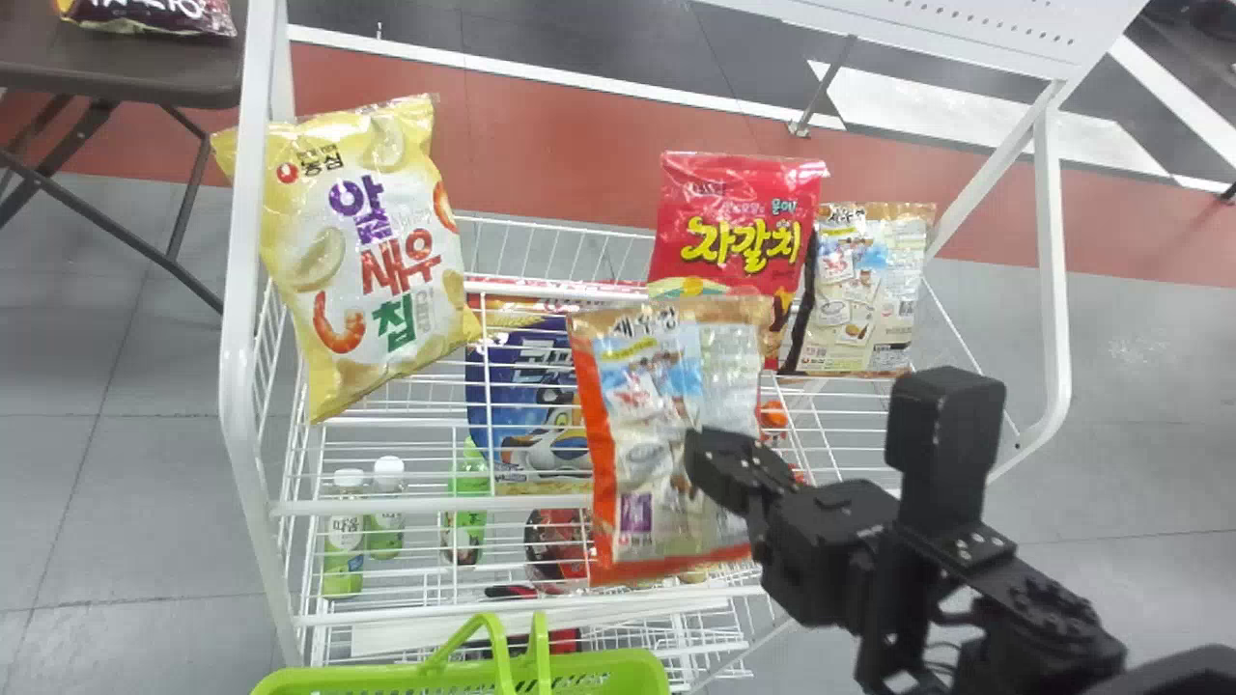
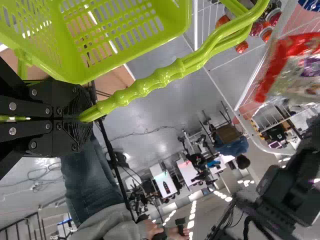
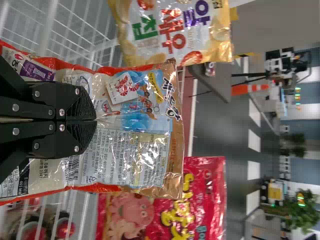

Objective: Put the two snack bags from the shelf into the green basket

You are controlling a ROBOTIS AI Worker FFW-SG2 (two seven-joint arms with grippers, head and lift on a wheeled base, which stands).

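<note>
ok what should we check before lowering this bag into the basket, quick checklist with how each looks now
1. Right claw gripping the orange-edged, cream plastic snack bag: ok, shut on it.
2. Left claw holding the green plastic basket: ok, shut on its handle.
3. Bag over the basket: not ok, it is in front of the white wire shelf, beyond the basket's rim.
4. Bag free of the shelf: cannot tell, they overlap in the head view.
5. Room past the handle: cannot tell, though it rises above the rim and might snag the bag.
</note>
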